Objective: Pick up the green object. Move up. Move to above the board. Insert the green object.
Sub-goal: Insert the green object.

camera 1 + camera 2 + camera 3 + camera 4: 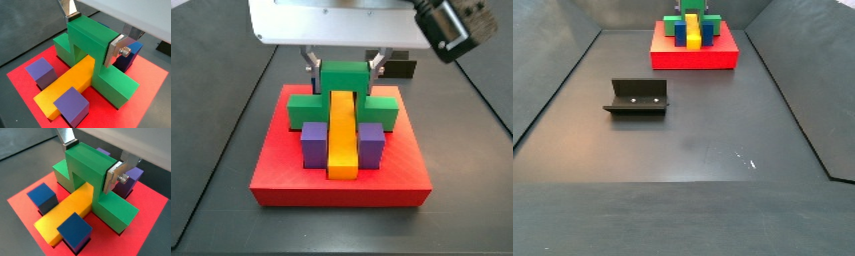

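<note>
Since the green object [93, 55] looks rigid, light and smooth-sided, we judge its raised middle cube the best hold. Our claw [90, 32] clamps that cube over the red board [150, 80], straddling the yellow bar [67, 85].

We see a solid green blocky piece [342, 90], a flat red slab [339, 175], a long yellow bar [341, 135] and the silver-fingered gripper [344, 62].

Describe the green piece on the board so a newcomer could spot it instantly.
Start at the large flat red board at the tray's far end. Across its yellow bar sits the green object, a blocky bridge with a raised middle cube, gripped by the gripper. Unlike the separate purple cubes, it straddles the bar.
</note>
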Controlling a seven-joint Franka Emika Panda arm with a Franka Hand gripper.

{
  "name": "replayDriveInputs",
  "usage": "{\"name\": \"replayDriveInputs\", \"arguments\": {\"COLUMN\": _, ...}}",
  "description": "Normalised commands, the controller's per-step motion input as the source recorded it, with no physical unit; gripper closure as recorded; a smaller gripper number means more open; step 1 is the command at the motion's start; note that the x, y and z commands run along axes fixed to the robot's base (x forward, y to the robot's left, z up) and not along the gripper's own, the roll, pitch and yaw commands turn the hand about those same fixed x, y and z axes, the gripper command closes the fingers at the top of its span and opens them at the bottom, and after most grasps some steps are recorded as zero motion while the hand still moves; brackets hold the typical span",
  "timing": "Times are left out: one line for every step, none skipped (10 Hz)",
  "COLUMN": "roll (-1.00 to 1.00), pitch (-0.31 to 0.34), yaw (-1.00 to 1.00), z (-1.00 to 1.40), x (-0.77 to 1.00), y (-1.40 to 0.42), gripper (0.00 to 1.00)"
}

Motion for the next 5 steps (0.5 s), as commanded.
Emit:
{"name": "replayDriveInputs", "arguments": {"roll": 0.06, "pitch": 0.000, "yaw": -0.03, "z": -0.25, "x": 0.00, "y": -0.03, "gripper": 1.00}}
{"name": "replayDriveInputs", "arguments": {"roll": 0.08, "pitch": 0.000, "yaw": -0.03, "z": -0.28, "x": 0.00, "y": -0.01, "gripper": 1.00}}
{"name": "replayDriveInputs", "arguments": {"roll": 0.08, "pitch": 0.000, "yaw": -0.01, "z": -0.29, "x": 0.00, "y": -0.02, "gripper": 1.00}}
{"name": "replayDriveInputs", "arguments": {"roll": 0.07, "pitch": 0.000, "yaw": 0.00, "z": -0.43, "x": 0.00, "y": -0.06, "gripper": 1.00}}
{"name": "replayDriveInputs", "arguments": {"roll": 0.07, "pitch": 0.000, "yaw": 0.00, "z": -0.51, "x": 0.00, "y": -0.07, "gripper": 1.00}}
